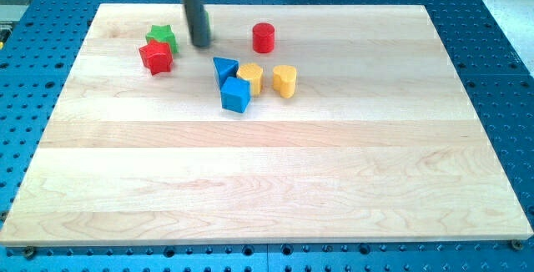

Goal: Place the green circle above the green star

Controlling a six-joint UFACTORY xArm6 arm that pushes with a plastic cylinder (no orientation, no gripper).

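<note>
The green star (162, 36) lies near the board's top left, touching the red star (156, 57) just below it. My tip (200, 44) stands just right of the green star, with a small gap between them. Part of a green piece shows behind the rod, at its right edge; it may be the green circle, but I cannot tell.
A red cylinder (264, 37) stands right of my tip. Below it sits a cluster: blue triangle (224, 68), blue cube (235, 94), yellow hexagon (250, 78), yellow heart (284, 81). The wooden board (267, 188) lies on a blue perforated table.
</note>
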